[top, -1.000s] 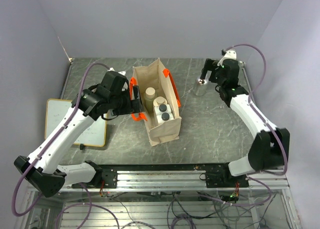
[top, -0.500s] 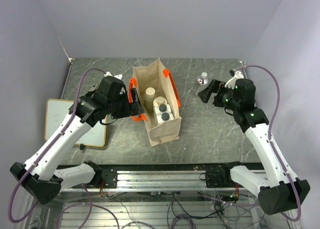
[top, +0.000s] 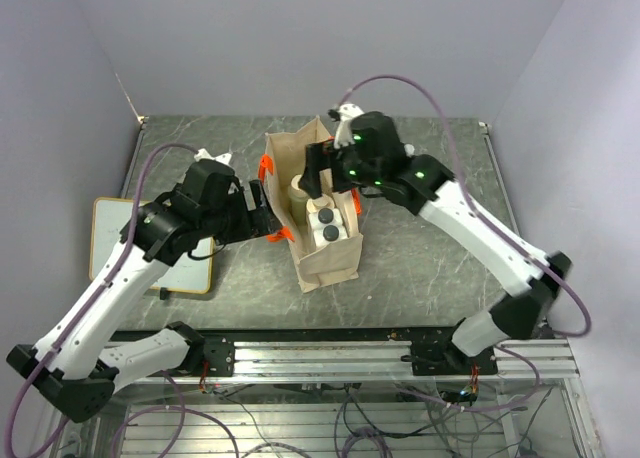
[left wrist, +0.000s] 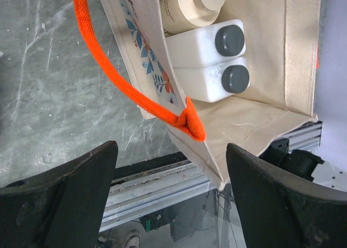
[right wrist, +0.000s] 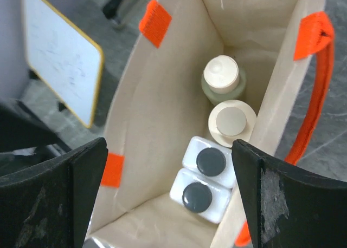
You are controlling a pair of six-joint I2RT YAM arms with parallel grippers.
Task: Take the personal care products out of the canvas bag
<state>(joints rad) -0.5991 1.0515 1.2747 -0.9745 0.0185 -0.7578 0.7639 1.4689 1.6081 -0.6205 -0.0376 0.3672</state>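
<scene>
The canvas bag [top: 328, 263] stands open in the middle of the table, orange handles on both sides. Inside it are two white squarish bottles with dark caps [right wrist: 210, 161] [right wrist: 197, 196], a cream bottle [right wrist: 232, 121] and a small round bottle with a pale cap [right wrist: 221, 77]. My right gripper [top: 325, 178] hangs open above the bag's mouth, looking down at a slant at the bottles, holding nothing [right wrist: 173, 199]. My left gripper [top: 262, 210] is open beside the bag's left wall; the orange handle [left wrist: 135, 96] and the bag's near corner [left wrist: 217, 175] lie just ahead of its fingers.
A whiteboard [top: 110, 238] lies flat at the table's left edge, partly under my left arm. The metal rail [top: 320, 353] runs along the near edge. Walls close the table in at the back and on both sides.
My right arm has swung from the back right of the table to over the bag's mouth. My left gripper stayed by the bag's left handle, shifting slightly left.
</scene>
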